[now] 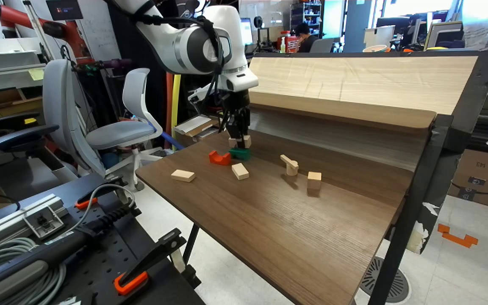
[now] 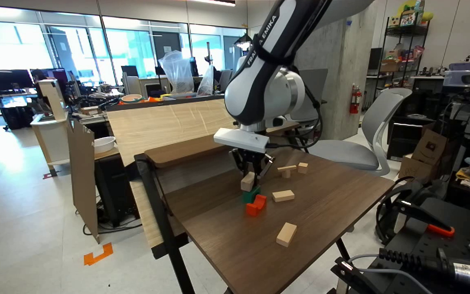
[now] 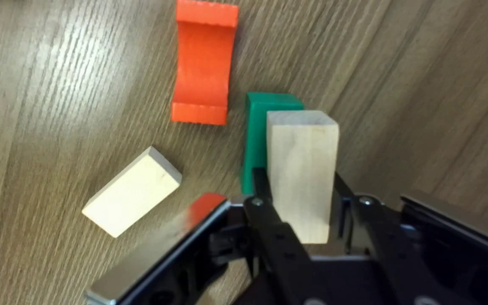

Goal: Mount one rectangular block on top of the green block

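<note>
My gripper (image 3: 299, 176) is shut on a pale wooden rectangular block (image 3: 304, 161), one finger on each long side. The green block (image 3: 255, 140) lies under it on the table; its left side and far end show past the held block, and the rest is hidden. In an exterior view the held block (image 2: 247, 181) is right above the green block (image 2: 251, 195), a little off to one side. In an exterior view a finger of the gripper (image 1: 239, 137) partly covers the held block (image 1: 247, 142), above the green block (image 1: 240, 153). I cannot tell whether the blocks touch.
An orange-red curved block (image 3: 204, 63) lies beside the green block. Loose wooden blocks (image 1: 240, 171) (image 1: 183, 175) lie nearby. A plank on a cylinder (image 1: 292, 167) and a wooden cube (image 1: 314, 181) stand further off. A raised shelf (image 1: 341, 106) runs along one table side.
</note>
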